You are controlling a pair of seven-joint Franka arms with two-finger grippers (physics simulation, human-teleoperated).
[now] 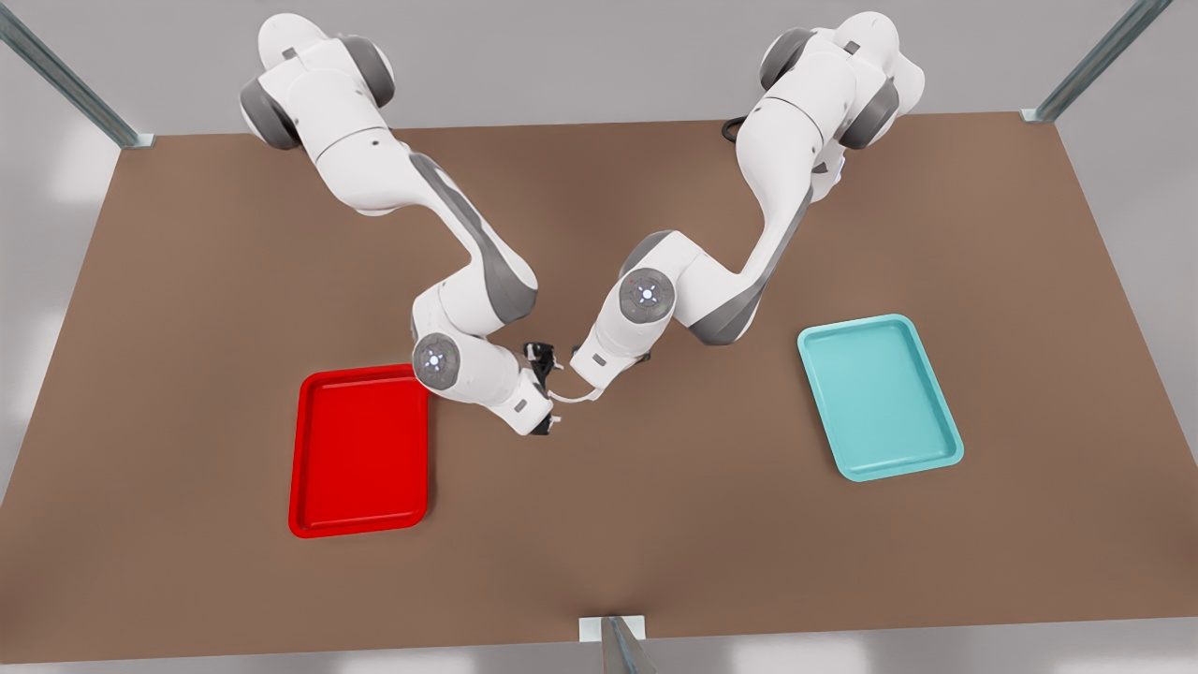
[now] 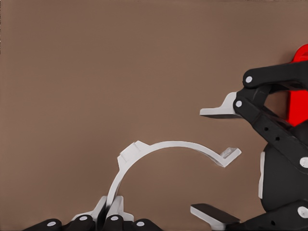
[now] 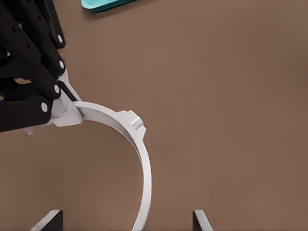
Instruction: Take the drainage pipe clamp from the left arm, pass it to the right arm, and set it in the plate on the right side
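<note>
The drainage pipe clamp [image 2: 163,144], a thin white half-ring, hangs above the brown table between the two arms. My left gripper [image 2: 108,214], on the arm at the front view's right, is shut on one end tab of it. My right gripper [image 3: 125,222], on the arm at the front view's left, is open. Its fingers [image 2: 219,111] stand on either side of the clamp's free end without touching it. In the front view the clamp [image 1: 573,397] shows as a short white strip by the right gripper [image 1: 547,391]. The red plate [image 1: 360,449] lies just beyond, at the front view's left.
A teal tray [image 1: 880,398] lies on the table at the front view's right, and its edge [image 3: 103,4] shows behind the left gripper [image 3: 60,108]. Metal frame posts stand at the table's corners and front edge.
</note>
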